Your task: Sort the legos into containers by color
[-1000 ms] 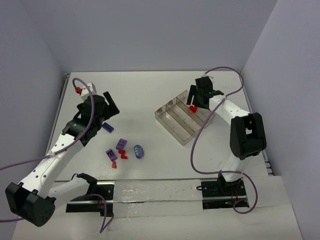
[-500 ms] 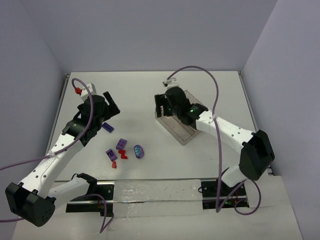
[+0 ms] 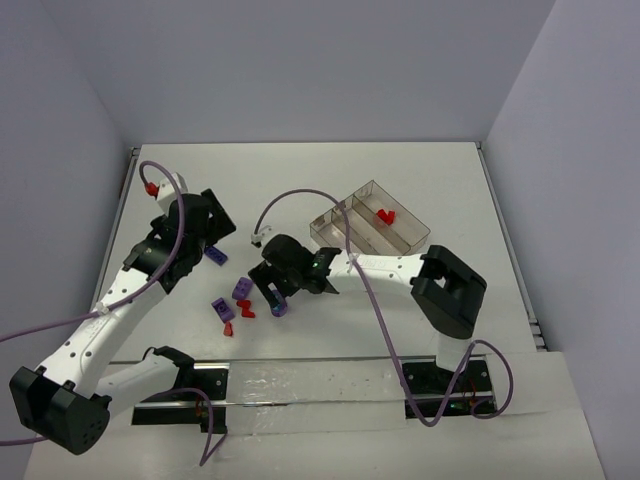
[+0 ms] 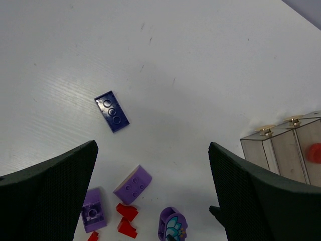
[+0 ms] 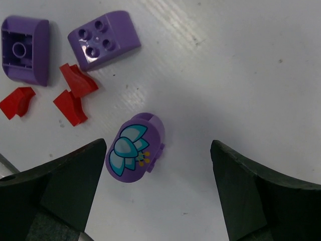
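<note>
The legos lie in a loose group left of centre. A purple oval lego with a flower print (image 5: 134,147) sits between my right gripper's (image 5: 158,196) open fingers, nearer the left finger, untouched. Just beyond it are small red legos (image 5: 70,106) and two purple bricks (image 5: 104,39). From above, the right gripper (image 3: 272,292) hovers over this group. My left gripper (image 3: 205,235) hangs open near a dark purple flat lego (image 4: 112,111), with nothing between its fingers. The clear tray of containers (image 3: 330,228) holds two red legos (image 3: 385,214) in a far compartment.
The right arm's purple cable (image 3: 290,200) loops over the table between the tray and the group of legos. Grey walls close the table at the back and both sides. The tray's near corner (image 4: 281,153) shows at the right of the left wrist view.
The right arm has swung from the tray leftward to the legos on the table, leaving two red legos in the tray. The left arm has barely shifted.
</note>
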Robot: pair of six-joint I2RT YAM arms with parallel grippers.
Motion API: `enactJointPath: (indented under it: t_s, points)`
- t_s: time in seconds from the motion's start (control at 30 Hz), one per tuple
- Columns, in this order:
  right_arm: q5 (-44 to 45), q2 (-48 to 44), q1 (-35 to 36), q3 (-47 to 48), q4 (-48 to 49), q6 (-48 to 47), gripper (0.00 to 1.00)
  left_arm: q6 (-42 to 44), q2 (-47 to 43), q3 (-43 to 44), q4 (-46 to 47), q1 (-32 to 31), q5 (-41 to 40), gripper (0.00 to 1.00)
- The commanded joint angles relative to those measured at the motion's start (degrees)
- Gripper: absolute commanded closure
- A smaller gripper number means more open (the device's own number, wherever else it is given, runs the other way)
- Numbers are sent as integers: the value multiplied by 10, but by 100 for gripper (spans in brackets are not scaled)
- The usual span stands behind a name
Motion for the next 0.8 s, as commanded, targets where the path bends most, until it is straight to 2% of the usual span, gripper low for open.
enactJointPath:
  t_s: [0.0, 0.23, 0.33, 0.5, 0.77]
  points:
    - [1, 13, 18, 33, -25, 0, 6, -6, -24, 10, 6, -1, -15, 1]
    - [34, 55, 31, 58, -65, 21, 6, -6, -10, 8, 18, -1, 4, 1]
    - [45, 78, 37, 67, -70, 41, 15, -4, -8, 9, 19, -1, 6, 1]
    - [58, 66, 39, 56, -58, 65, 44, -3, -15, 9, 19, -1, 8, 1]
    - [84, 39, 39, 72, -72, 54, 60, -3, -15, 8, 19, -1, 7, 1]
